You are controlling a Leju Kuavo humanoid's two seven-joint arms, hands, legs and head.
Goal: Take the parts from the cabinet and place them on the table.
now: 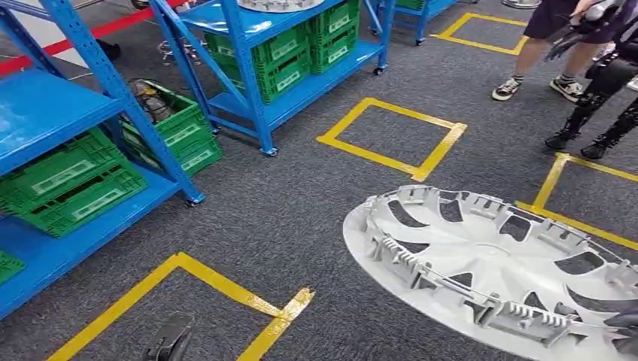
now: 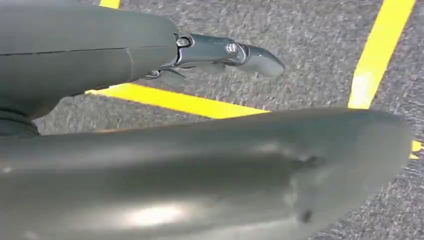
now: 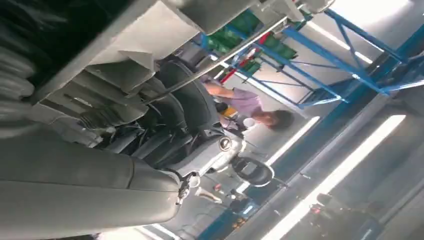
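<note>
The right hand [image 1: 623,331] grips the white hubcap [image 1: 496,271] at its rim, above the grey carpet; the left hand [image 2: 150,150] hangs near yellow floor tape [image 2: 185,102], fingers [image 2: 235,52] extended, holding nothing.

Grey carpet floor [image 1: 301,210]; yellow tape squares [image 1: 391,139]; blue shelving [image 1: 256,75]

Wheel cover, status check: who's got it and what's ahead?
Right hand grips the wheel cover at its rim. Left hand empty, fingers extended over the floor. Person standing ahead on the right.
</note>
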